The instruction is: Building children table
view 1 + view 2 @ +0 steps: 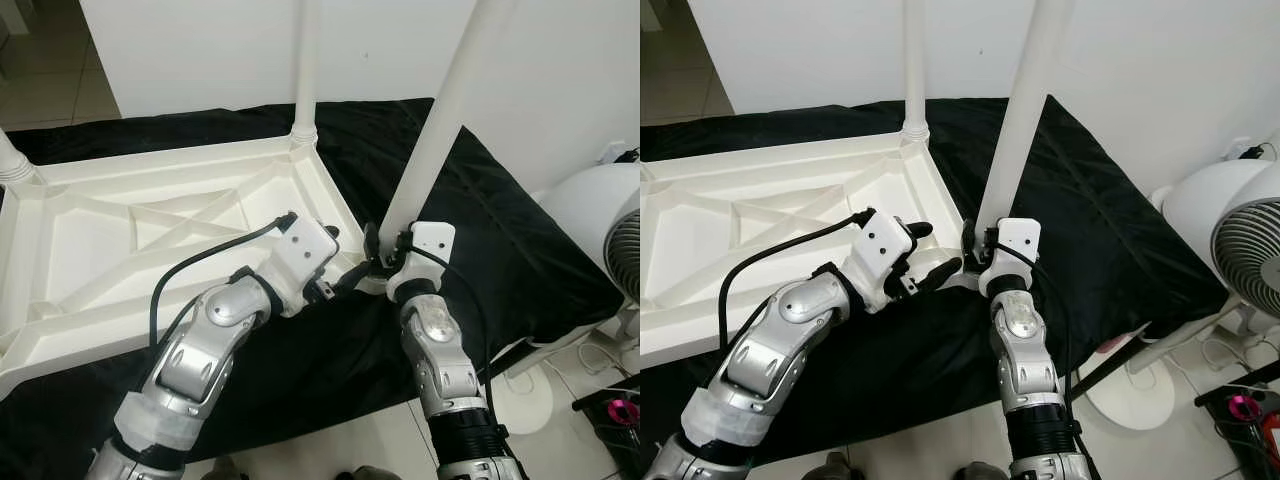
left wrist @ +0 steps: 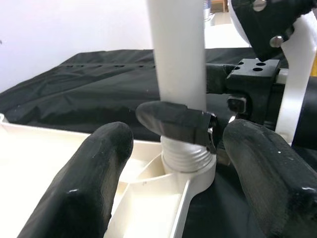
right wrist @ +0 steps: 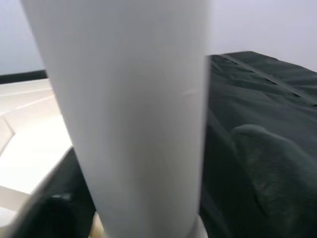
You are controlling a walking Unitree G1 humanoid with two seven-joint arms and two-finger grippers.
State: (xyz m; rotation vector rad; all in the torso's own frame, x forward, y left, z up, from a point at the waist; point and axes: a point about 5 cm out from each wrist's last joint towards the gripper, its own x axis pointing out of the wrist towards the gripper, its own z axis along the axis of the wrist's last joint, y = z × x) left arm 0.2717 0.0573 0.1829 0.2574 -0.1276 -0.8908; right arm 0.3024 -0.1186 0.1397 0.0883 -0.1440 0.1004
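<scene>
Both silver arms reach forward to the near right corner of the white plastic tabletop point(image 1: 150, 240), which lies upside down on a black cloth point(image 1: 500, 240). The right gripper point(image 1: 385, 262) is open around the base of the round white plastic table leg point(image 1: 440, 130), standing a little tilted in its corner socket. The left gripper point(image 2: 183, 163) is spread wide on both sides of the ribbed collar point(image 2: 187, 154), touching nothing. The leg's top is cut off. Another white leg point(image 1: 305, 70) stands at the far corner. A white fan point(image 1: 1245, 240) is at the right.
</scene>
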